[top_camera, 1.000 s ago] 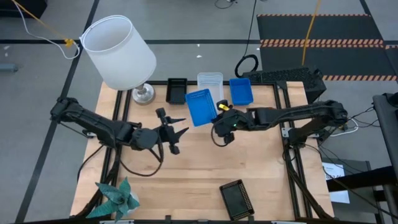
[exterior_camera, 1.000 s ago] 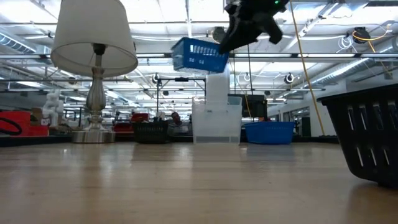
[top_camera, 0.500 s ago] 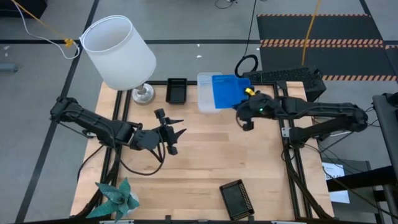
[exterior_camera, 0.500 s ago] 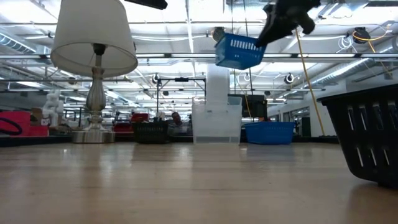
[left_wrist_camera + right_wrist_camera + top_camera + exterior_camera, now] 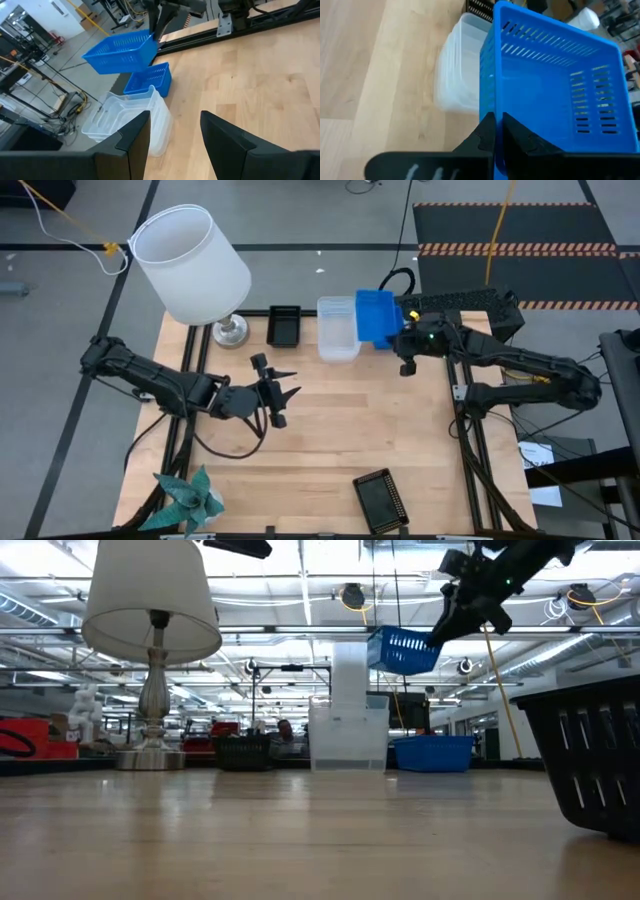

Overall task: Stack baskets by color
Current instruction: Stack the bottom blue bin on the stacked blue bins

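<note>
My right gripper point(image 5: 403, 344) is shut on a blue basket point(image 5: 375, 315) that it holds in the air at the table's far right, over another blue basket point(image 5: 150, 80) standing on the table. Just left of them stands a stack of clear baskets point(image 5: 337, 328). One black basket point(image 5: 284, 325) sits at the far edge, and another point(image 5: 380, 500) lies near the front edge. My left gripper point(image 5: 285, 395) hovers open over the table's middle, left of centre, with nothing between its fingers. My right gripper pinches one side wall of the blue basket at its rim point(image 5: 491, 107), one finger inside the basket and one outside. The fingers come from the table's right side, slanting down. The basket is lifted clear and hangs tilted point(image 5: 405, 650), its open side turned upward.
A lamp with a big white shade point(image 5: 190, 260) stands at the far left corner on its metal base point(image 5: 230, 330). A teal potted plant stands at the near left corner. The wooden tabletop point(image 5: 330, 440) lies bare between the arms.
My right gripper has carried the blue basket from the table's middle toward the right and far edges, past the clear stack, to a spot above the other blue basket. The basket has stayed clear of the table throughout.
</note>
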Available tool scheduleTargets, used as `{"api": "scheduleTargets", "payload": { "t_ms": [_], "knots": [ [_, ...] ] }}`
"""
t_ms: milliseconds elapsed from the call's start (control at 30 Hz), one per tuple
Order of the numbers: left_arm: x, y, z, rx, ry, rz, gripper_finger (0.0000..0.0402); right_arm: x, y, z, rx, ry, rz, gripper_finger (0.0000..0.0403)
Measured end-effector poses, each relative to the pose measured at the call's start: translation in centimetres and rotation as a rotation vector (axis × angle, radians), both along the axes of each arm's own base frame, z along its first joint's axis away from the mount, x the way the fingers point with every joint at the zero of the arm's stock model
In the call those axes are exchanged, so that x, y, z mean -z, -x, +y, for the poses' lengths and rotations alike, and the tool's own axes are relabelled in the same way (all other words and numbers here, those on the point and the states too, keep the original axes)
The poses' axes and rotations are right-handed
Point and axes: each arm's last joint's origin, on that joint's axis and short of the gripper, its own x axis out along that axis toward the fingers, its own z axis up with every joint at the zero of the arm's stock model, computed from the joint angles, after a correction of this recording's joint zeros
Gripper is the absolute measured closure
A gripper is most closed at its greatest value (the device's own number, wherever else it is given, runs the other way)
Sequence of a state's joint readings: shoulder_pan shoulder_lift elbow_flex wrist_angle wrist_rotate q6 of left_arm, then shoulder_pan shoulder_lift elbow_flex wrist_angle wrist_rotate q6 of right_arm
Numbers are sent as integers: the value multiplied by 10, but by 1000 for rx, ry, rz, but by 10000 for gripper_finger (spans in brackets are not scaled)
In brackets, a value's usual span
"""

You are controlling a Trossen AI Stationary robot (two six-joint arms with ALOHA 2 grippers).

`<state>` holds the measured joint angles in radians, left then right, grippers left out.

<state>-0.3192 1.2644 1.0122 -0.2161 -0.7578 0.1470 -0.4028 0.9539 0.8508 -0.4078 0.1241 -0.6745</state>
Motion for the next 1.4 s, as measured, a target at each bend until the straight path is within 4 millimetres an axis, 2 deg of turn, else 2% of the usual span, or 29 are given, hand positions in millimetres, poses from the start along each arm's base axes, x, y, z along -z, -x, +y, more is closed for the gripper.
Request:
{"api": "scheduleTargets", "payload": {
  "t_ms": [300, 733, 967, 1200, 1400],
  "knots": [
    [0, 0, 1, -8, 11, -5, 224, 19, 15, -26, 52, 39, 64, 397],
    [0, 0, 1, -11, 18, -9, 224, 45, 31, -46, 67, 92, 131, 397],
    [0, -1, 1, 15, 34, -6, 224, 56, 32, -59, 120, 34, 165, 397],
    [0, -1, 0, 24, 40, -5, 224, 69, 31, -69, 89, -37, 197, 397],
    [0, -1, 0, 24, 40, -5, 224, 72, 32, -72, 94, -43, 212, 397]
  ]
}}
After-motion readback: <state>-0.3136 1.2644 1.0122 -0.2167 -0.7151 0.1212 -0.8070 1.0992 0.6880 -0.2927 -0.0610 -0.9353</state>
